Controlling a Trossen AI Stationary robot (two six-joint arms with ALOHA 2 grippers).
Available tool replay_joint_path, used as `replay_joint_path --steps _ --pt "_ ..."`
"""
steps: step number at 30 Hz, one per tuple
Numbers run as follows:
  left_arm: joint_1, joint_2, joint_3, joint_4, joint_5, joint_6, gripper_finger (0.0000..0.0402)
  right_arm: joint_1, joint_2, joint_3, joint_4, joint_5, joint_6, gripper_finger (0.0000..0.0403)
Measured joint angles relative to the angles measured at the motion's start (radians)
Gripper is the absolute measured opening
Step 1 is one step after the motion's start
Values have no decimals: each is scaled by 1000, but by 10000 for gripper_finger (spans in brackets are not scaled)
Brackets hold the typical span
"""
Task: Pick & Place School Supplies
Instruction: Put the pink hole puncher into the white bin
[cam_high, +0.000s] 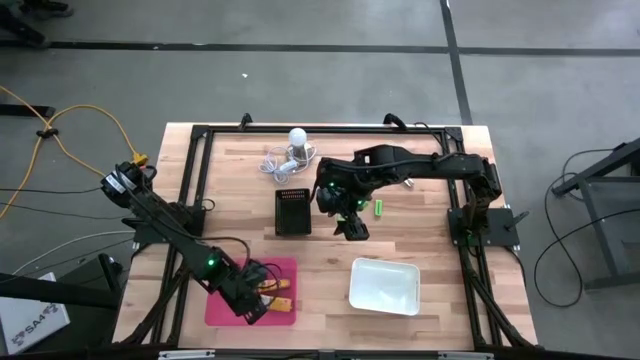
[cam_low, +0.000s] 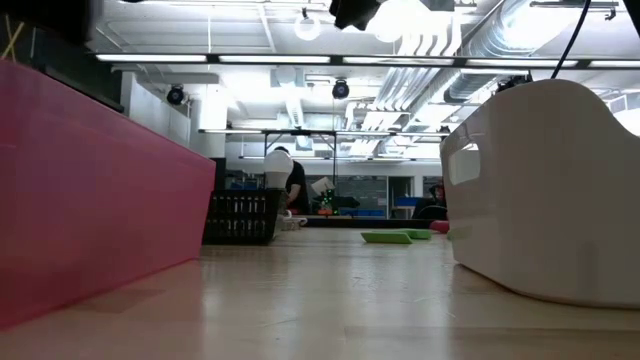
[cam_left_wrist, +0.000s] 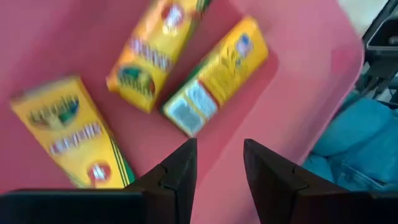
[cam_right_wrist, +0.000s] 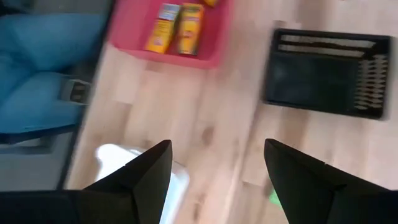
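Crayon boxes (cam_left_wrist: 71, 134): three yellow-orange packs, all lying flat inside the pink tray (cam_high: 225, 308) at the near-left part of the table (cam_high: 330, 250). In the left wrist view one pack lies apart to one side, and the other two (cam_left_wrist: 155, 50) (cam_left_wrist: 217, 74) lie close together at an angle, their ends nearly meeting.

Left end effector (cam_left_wrist: 217, 165): low over the pink tray, fingers parted a little with only the tray floor showing in the gap, pinching nothing.

Right end effector (cam_right_wrist: 217, 162): above mid-table, between the black ribbed box (cam_high: 292, 212) and the green piece (cam_high: 379, 208); fingers spread wide, nothing between them.

Green pieces: one lies on the wood just right of the right arm in the high view. The low view shows flat green pieces (cam_low: 385, 237) far back on the table, with a small pink object (cam_low: 440, 227) beside them; what it is cannot be told.

White tray (cam_high: 384, 285): near-right of centre, on the table.

White bulb (cam_high: 297, 138) with pale coiled cord (cam_high: 277, 160): at the far edge, behind the black box.
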Motion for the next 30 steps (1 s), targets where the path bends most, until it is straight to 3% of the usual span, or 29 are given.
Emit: replay_joint_path --steps 5,7,12,25,30 --pt "60 0 0 0 -7 127 128 -5 0 0 -25 208 22 245" --pt "91 -1 0 0 -7 188 128 -18 0 0 -45 241 19 245" --pt "179 -36 0 -35 -17 373 128 -68 0 0 -80 244 39 245" --pt "237 -338 0 -211 -406 634 128 -232 0 -7 -100 183 56 245" --pt "263 -391 -8 -218 -494 746 128 -277 1 -103 -61 184 54 245"
